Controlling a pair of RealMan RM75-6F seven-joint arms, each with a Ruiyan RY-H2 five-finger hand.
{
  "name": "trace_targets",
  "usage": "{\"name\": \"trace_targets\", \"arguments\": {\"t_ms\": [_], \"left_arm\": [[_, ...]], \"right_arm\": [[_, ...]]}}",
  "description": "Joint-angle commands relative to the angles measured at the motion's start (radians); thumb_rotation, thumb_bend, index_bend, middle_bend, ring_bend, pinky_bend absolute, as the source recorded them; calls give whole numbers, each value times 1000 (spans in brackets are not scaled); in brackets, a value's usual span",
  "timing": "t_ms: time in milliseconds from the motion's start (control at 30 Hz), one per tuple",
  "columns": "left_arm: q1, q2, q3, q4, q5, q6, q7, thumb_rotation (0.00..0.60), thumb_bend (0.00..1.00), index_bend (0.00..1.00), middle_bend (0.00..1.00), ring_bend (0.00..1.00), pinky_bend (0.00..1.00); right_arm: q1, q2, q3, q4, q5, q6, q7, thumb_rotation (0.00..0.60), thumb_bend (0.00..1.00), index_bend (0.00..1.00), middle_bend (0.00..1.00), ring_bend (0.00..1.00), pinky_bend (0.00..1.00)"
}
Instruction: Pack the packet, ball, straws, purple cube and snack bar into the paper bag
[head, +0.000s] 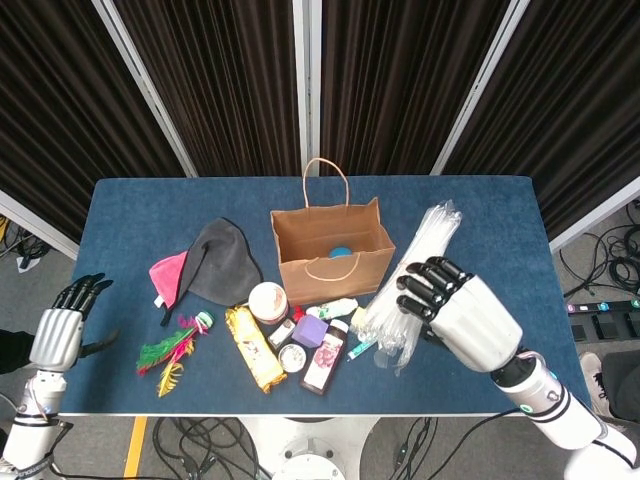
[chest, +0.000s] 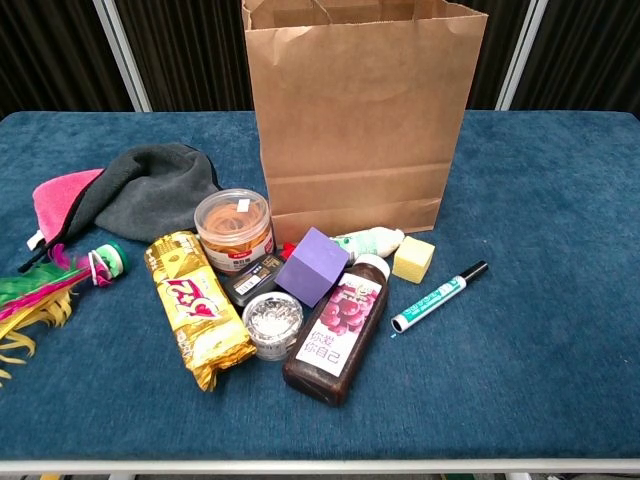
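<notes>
A clear bundle of straws (head: 405, 290) is held in the right hand (head: 452, 308), whose dark fingers (head: 418, 285) are curled around it; the bundle is raised above the blue table (head: 480, 230) and slants from below the hand up past its far side. The open paper bag (head: 330, 252) stands upright just to the left of this hand, and a blue ball (head: 341, 251) is seen on its bottom. Nearer the table's front edge, left of the right hand, a cluster is laid out: the purple cube (chest: 312, 266), a yellow snack bar (chest: 197, 307), a dark juice bottle (chest: 338, 327), a round tub (chest: 234, 229), a small foil-topped cup (chest: 272, 319), a yellow block (chest: 413, 259) and a green-and-white marker (chest: 438, 296). The marker lies almost under the hanging straw ends. The left hand (head: 59, 328) is kept off the table's left edge, its fingers spread and nothing in them; a grey cloth (head: 220, 262) and coloured feathers (head: 168, 352) lie on the table to its right.
</notes>
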Motion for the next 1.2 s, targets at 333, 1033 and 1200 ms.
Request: {"name": "trace_targets", "arguments": {"t_ms": [333,1033,1200], "left_arm": [[0,3,0,4,-2,-2,-2,600,260,238,235,147,207],[11,-3,-5,48,-23,-15,-47,600,260,239,235,147,207],[11,-7,-4,51,-21,-15,-47,600,260,238,235,147,207]], "right_arm": [[171,-222,240,-95,388,-177,230,600,204,656,510,362,424],[247,-544,443,33,870,-180,387,600,210,660,504,362,424],[232,-561,447,42,906,-186,389,600,211,656,498,362,424]]}}
